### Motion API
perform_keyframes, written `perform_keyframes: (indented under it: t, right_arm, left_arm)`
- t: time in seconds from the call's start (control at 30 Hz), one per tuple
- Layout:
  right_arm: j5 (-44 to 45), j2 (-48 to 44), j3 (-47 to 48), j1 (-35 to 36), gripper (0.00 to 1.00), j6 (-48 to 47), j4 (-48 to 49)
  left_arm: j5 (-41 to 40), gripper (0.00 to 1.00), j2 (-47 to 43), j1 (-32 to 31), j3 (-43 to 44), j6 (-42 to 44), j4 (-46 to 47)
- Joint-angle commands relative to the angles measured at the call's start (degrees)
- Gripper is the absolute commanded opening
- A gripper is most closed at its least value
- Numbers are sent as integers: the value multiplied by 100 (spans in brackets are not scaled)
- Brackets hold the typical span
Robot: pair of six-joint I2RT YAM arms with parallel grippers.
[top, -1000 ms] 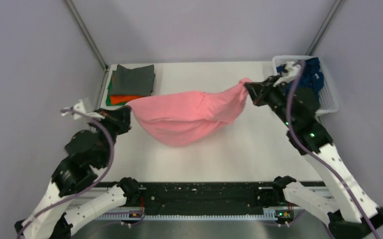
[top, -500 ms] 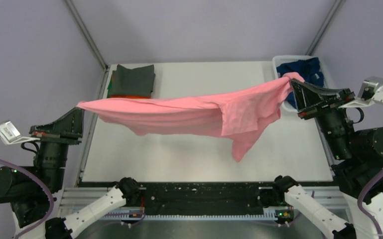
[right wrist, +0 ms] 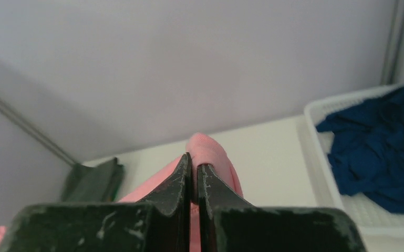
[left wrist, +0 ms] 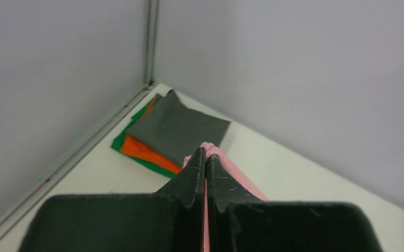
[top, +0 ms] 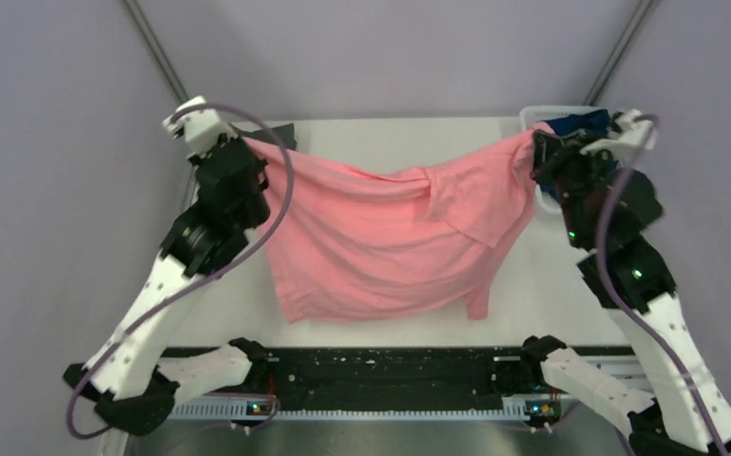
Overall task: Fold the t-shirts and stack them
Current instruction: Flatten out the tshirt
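The pink t-shirt hangs spread between my two grippers above the table, its lower hem near the front edge. My left gripper is shut on its left top corner, the cloth pinched in the jaws. My right gripper is shut on its right top corner. A folded stack with the dark grey t-shirt on top of the orange t-shirt and the green t-shirt lies at the back left. The navy blue t-shirt lies crumpled in the basket.
The white lattice basket stands at the back right corner, close behind my right gripper. Metal frame posts rise at both back corners. The black rail runs along the table's front edge.
Both arms swung from wide apart and low to forward over the table's back. The pink shirt went from a stretched band to hanging open and flat, lower hem toward the front.
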Motion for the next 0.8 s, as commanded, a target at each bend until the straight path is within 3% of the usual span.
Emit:
perform_keyframes:
  t: [0.0, 0.07, 0.17, 0.37, 0.5, 0.53, 0.6, 0.63, 0.73, 0.77]
  right_arm:
    - [1937, 1319, -495, 8, 0, 28, 133]
    - [2145, 2010, -606, -206, 0, 70, 437]
    - [1052, 3108, -564, -991, 0, 333, 817]
    - [241, 5549, 249, -1603, 8, 339, 2079]
    - [-240, 6843, 1322, -1778, 26, 258, 2061]
    - [-288, 7080, 1546, -1791, 34, 157, 2238]
    - [-392, 7482, 1966, -1785, 51, -10, 2064]
    - [-438, 7550, 2149, -1784, 59, -29, 1805]
    - [-629, 7274, 2132, -1786, 94, -54, 1227]
    - [-674, 7041, 1934, -1784, 98, -56, 1156]
  left_arm:
    - [1705, 0, 1528, 1866, 220, -664, -498]
    - [2078, 0, 2407, 2405, 168, -642, -151]
    - [2991, 0, 4103, 2833, 748, -824, -3]
    - [3443, 3, 6893, 3101, 3235, -867, -573]
    - [3724, 38, 7593, 3110, 4068, -811, -647]
    - [3746, 51, 7596, 3114, 4063, -805, -587]
    - [3876, 92, 7518, 3119, 4048, -801, -606]
    - [3942, 98, 7423, 3119, 4008, -820, -676]
    - [4071, 99, 6881, 3110, 3564, -930, -857]
    - [4120, 99, 6600, 3098, 3306, -989, -905]
